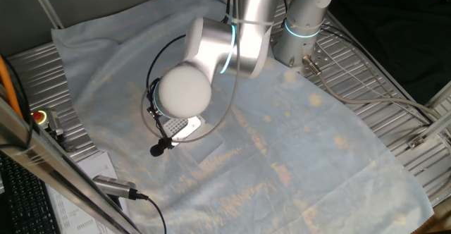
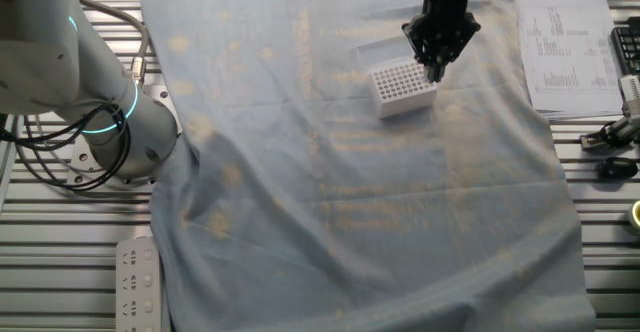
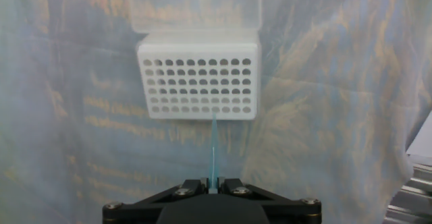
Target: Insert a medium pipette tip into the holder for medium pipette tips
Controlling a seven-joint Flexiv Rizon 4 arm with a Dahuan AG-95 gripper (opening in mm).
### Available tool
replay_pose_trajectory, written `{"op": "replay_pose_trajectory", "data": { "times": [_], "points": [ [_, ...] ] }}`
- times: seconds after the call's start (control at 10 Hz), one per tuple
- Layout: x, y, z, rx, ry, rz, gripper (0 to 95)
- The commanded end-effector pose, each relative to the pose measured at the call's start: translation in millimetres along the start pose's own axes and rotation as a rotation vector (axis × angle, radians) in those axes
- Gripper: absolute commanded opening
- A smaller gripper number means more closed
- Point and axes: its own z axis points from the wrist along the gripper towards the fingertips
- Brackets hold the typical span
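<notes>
Pinched between closed jaws of the gripper [image 3: 213, 183]: the pipette tip [image 3: 213, 150], long axis running straight away from the hand, narrow end at the near edge row of the rack [image 3: 199, 79]. Held above the rack, arm [image 1: 232, 37] bent over it, wrist turned downward. Rack mostly hidden behind the arm in one fixed view. Tip too thin to make out in either fixed view. Wrinkled cloth [image 2: 380, 212] across the tabletop.
</notes>
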Motion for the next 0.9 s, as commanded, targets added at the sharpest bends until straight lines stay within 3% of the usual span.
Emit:
{"op": "replay_pose_trajectory", "data": {
  "times": [0.1, 0.9],
  "points": [
    [-4.0, 2.8, 1.6, 0.0, 0.006, 0.001, 0.0],
    [-17.5, 9.9, 5.7, 0.007, 0.036, -0.028, 0.0]
  ]
}}
